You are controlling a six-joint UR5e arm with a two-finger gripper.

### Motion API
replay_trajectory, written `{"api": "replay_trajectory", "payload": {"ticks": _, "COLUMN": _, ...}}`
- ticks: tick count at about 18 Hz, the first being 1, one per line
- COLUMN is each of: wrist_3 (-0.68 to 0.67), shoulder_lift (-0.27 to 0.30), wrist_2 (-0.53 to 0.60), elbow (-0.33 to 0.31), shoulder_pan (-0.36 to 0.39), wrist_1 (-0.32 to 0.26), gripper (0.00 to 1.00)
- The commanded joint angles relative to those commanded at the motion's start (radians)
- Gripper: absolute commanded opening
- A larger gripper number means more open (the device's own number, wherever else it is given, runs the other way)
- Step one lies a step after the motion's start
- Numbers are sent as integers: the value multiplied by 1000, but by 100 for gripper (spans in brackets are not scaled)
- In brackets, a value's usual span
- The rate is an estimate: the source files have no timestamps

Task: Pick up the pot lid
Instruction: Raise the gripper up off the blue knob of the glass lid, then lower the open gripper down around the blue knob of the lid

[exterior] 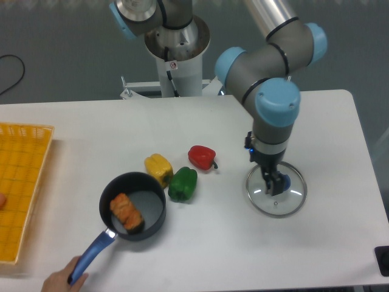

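The gripper (pixel 261 169) hangs from the arm over the upper left part of the pot lid, its dark fingers spread apart with nothing seen held between them. Below it the round, clear pot lid (pixel 277 207) lies flat on the table at the right. Its blue knob (pixel 284 182) shows just right of the fingers. Part of the lid's upper left rim is hidden behind the gripper. The exact height of the fingertips above the glass cannot be told.
A black pan (pixel 152 210) holds a brown item (pixel 126 211); a person's hand (pixel 64 278) is on its blue handle (pixel 96 252). Green (pixel 183 184), red (pixel 202 157) and yellow (pixel 158 168) peppers lie mid-table. A yellow-orange crate (pixel 21 188) stands far left.
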Motion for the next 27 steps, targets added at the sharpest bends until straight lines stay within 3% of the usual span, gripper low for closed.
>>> {"api": "replay_trajectory", "payload": {"ticks": 6, "wrist_3": 65, "shoulder_lift": 17, "wrist_2": 7, "elbow": -20, "shoulder_pan": 45, "wrist_1": -3, "gripper": 100}}
{"api": "replay_trajectory", "payload": {"ticks": 16, "wrist_3": 114, "shoulder_lift": -92, "wrist_2": 32, "elbow": -26, "shoulder_pan": 19, "wrist_1": 5, "gripper": 100}}
{"api": "replay_trajectory", "payload": {"ticks": 27, "wrist_3": 152, "shoulder_lift": -140, "wrist_2": 29, "elbow": -20, "shoulder_pan": 19, "wrist_1": 41, "gripper": 100}}
